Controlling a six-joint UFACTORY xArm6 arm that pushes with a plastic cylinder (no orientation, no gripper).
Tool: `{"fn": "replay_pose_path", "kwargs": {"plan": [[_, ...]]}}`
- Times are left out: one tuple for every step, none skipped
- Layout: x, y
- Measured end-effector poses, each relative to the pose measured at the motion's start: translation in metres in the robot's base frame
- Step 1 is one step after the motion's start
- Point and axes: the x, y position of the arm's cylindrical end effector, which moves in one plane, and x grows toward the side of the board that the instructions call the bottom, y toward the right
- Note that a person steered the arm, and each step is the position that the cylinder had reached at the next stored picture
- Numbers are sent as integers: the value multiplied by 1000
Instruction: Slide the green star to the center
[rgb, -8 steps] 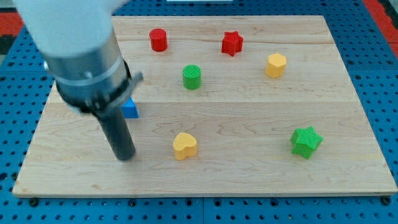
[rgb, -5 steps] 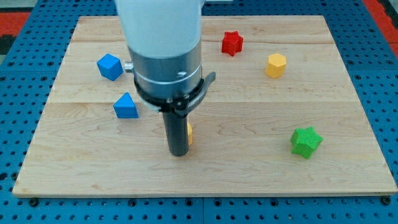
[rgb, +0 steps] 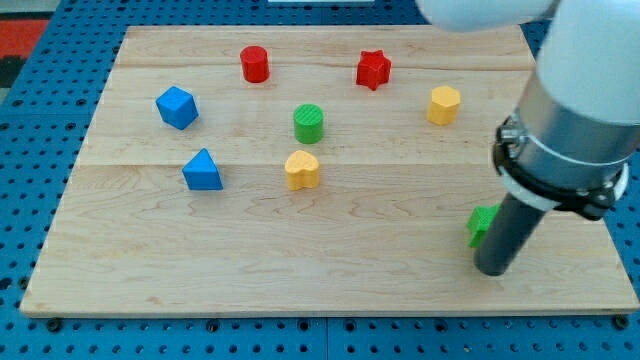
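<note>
Progress is slight: green star (rgb: 482, 222) sits near the board's right, close to the near edge, well apart from the centre, mostly hidden behind the rod. My tip (rgb: 493, 270) stands just in front of it, seemingly touching; a bare rod, grasping nothing.

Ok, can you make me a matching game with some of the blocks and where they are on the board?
Things:
1. red star
2. blue cube
3. green star
4. yellow heart

Places:
A. partly hidden behind the rod, just above my tip
B. right below the green cylinder
C. near the view's top, between the red cylinder and the yellow hexagon
D. at the view's left, above the blue triangle

Pairs: 1-C, 2-D, 3-A, 4-B
</note>
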Motion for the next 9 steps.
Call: {"fn": "replay_pose_path", "kwargs": {"plan": [[-22, 34], [-58, 20], [-88, -21], [-121, -31], [-117, -16], [-112, -9], [-117, -4], [-141, 17], [-151, 13]]}}
